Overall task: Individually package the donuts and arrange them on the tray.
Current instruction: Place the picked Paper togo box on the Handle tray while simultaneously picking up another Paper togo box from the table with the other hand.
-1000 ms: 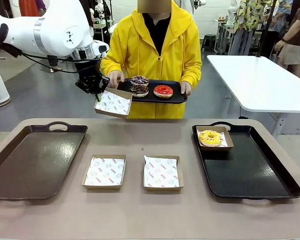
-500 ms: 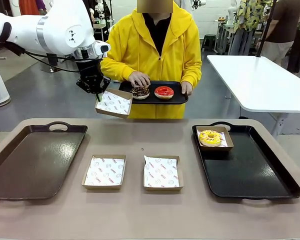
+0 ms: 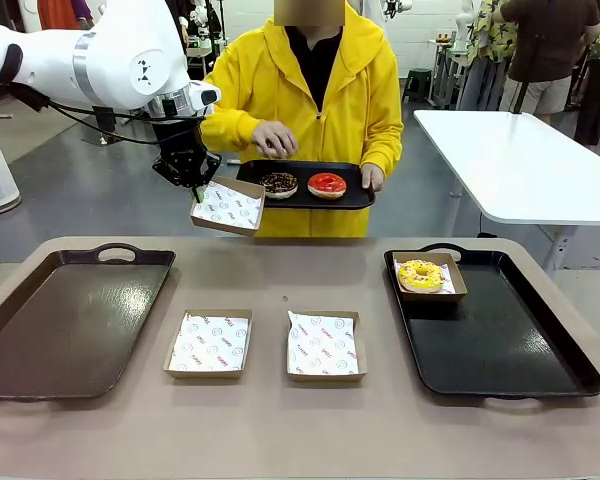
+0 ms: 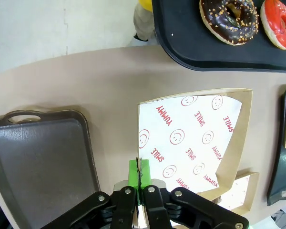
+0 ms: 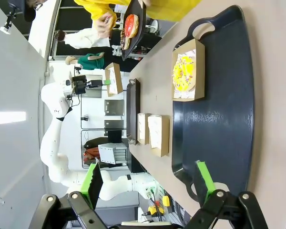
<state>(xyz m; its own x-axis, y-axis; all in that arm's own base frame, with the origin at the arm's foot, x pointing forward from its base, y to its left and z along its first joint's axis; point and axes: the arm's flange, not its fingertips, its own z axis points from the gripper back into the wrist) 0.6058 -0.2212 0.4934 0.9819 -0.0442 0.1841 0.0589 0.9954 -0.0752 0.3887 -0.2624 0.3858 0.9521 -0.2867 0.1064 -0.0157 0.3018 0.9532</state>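
Because ring donuts are soft, light and topped with frosting that smears, we judge they are best taken by the bare outer sides or lifted from below, never pressed on top. On the far side, the person holds a small black tray (image 3: 352,195) carrying the chocolate donut with brown crumbs (image 3: 279,184) and the red-glazed donut (image 3: 327,184), which lie side by side. The person's hand (image 3: 273,138) hovers curled above the crumbed one; we cannot tell whether it holds anything. The yellow donut (image 3: 421,273) sits in a cardboard box (image 3: 458,281) at the far left corner of the right tray (image 3: 500,350) on the worktop (image 3: 280,430).

Our left pincer (image 4: 138,174) is pressed together on the rim of a paper-lined box (image 4: 193,138), holding it in the air just beside the person's tray, tilted so its lining faces us. That thin card looks light but floppy. Pinched at one edge, it would likely sag or twist once a donut lands in it, so setting the weight near the gripped side seems safer. Crumbs and sprinkles may shake loose if it tips. Our right pincer (image 5: 148,183) hangs spread, holding nothing, by the near end of the right tray. Two more lined boxes (image 3: 209,343) wait on the worktop between the big trays.
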